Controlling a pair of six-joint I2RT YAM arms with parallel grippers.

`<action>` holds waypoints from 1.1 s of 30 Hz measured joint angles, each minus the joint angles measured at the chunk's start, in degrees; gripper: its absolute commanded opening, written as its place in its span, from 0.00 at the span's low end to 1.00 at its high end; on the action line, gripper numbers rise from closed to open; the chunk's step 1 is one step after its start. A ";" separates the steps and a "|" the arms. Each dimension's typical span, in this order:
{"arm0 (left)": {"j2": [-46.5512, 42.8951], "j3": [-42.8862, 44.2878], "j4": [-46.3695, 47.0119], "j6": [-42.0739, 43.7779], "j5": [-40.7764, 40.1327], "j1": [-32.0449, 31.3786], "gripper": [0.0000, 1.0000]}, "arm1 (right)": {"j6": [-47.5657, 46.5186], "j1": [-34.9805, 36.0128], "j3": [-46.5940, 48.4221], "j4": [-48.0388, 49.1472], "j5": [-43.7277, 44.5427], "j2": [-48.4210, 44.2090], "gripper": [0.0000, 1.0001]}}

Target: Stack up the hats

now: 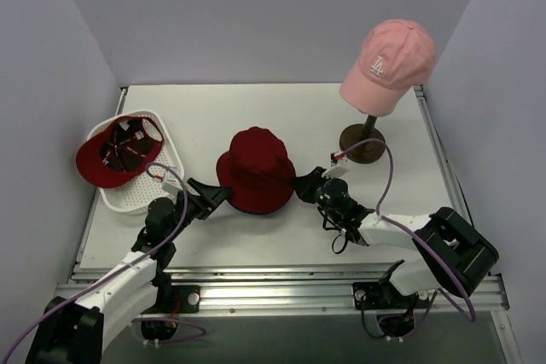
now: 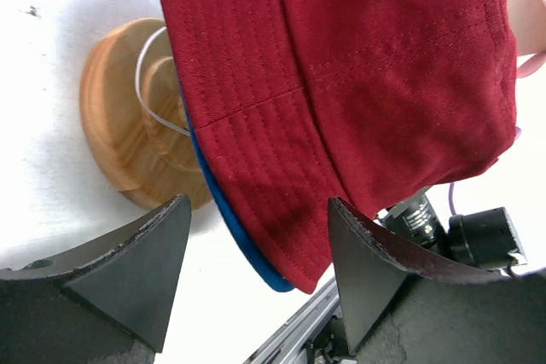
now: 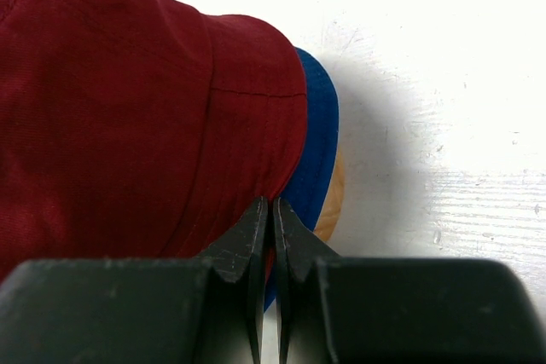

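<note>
A dark red bucket hat (image 1: 256,164) sits on top of a blue bucket hat, whose brim (image 1: 254,210) peeks out beneath it at table centre. My left gripper (image 1: 217,193) is open at the hats' left brim, one finger on each side of the stacked brims (image 2: 258,202). My right gripper (image 1: 305,183) is shut on the dark red hat's right brim (image 3: 273,204), with the blue brim (image 3: 320,134) just beside it. A pink LA cap (image 1: 388,61) sits on a stand at the back right. A red cap (image 1: 115,151) lies upside down in the basket on the left.
The white mesh basket (image 1: 145,198) stands at the left edge. The pink cap's wooden stand base (image 1: 363,144) is behind my right gripper. A round wooden base (image 2: 128,134) shows beyond the brims, and a tan wooden edge (image 3: 333,202) shows under the blue brim. Walls enclose the table.
</note>
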 measured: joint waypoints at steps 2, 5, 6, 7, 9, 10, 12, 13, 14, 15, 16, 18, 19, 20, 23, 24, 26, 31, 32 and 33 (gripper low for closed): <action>0.98 -0.22 1.75 -0.52 0.04 -0.31 0.72 | 0.37 0.00 -0.17 0.57 -0.02 0.20 0.00; 2.23 -0.33 3.26 -1.38 0.00 -0.81 0.68 | 1.05 0.11 -0.24 1.53 0.00 0.90 0.00; 2.47 -0.35 3.54 -1.55 -0.02 -0.90 0.62 | 1.22 0.26 -0.24 1.77 0.00 1.25 0.00; 2.71 -0.37 3.96 -1.77 -0.11 -1.01 0.59 | 1.38 0.37 -0.24 2.05 -0.02 1.60 0.00; 3.06 -0.48 4.66 -1.95 -0.74 -1.22 0.50 | 1.62 0.61 -0.24 2.80 -0.04 2.34 0.00; 3.23 -0.52 4.98 -2.08 -1.01 -1.27 0.47 | 1.68 0.68 -0.24 3.19 -0.04 2.71 0.00; 3.93 -0.57 5.51 -2.08 -1.57 -1.27 0.39 | 1.84 0.68 -0.24 4.00 -0.07 3.41 0.00; 4.48 -0.57 5.77 -2.27 -1.86 -1.27 0.34 | 1.86 0.68 -0.24 4.33 -0.07 3.67 0.00; 5.14 -0.59 6.12 -2.27 -2.16 -1.27 0.28 | 1.88 0.68 -0.24 4.55 -0.07 3.89 0.00; 5.88 -0.59 6.51 -2.36 -2.38 -1.27 0.22 | 1.99 0.68 -0.28 4.76 -0.07 4.07 0.00; 6.62 -0.59 6.84 -2.40 -2.56 -1.31 0.09 | 2.05 0.68 -0.31 4.92 -0.07 4.15 0.00; 8.33 -0.50 7.87 -2.34 -2.71 -1.36 0.02 | 2.25 0.68 -0.37 5.27 -0.04 4.33 0.00; 9.05 -0.44 8.31 -2.21 -2.82 -1.40 0.02 | 2.29 0.68 -0.46 5.51 -0.04 4.37 0.00; 9.99 -0.28 8.72 -2.14 -2.97 -1.46 0.02 | 2.36 0.68 -0.52 5.64 -0.02 4.39 0.00; 13.29 0.50 9.94 -1.77 -3.54 -1.60 0.03 | 2.49 0.68 -0.81 6.14 0.07 4.42 0.00; 14.43 0.79 10.47 -1.64 -3.76 -1.60 0.02 | 2.49 0.68 -0.87 6.29 0.17 4.46 0.00; 16.63 1.20 11.74 -1.44 -4.09 -1.60 0.02 | 2.47 0.61 -0.94 6.62 0.31 4.59 0.00; 20.33 1.64 14.75 -1.27 -4.28 -1.60 0.02 | 2.47 0.17 -1.01 7.93 0.39 5.49 0.00; 20.55 1.64 15.02 -1.27 -4.31 -1.60 0.02 | 2.47 0.04 -1.05 8.15 0.39 5.62 0.00; 20.59 1.64 15.10 -1.25 -4.33 -1.60 0.03 | 2.47 -0.09 -1.09 8.22 0.42 5.62 0.00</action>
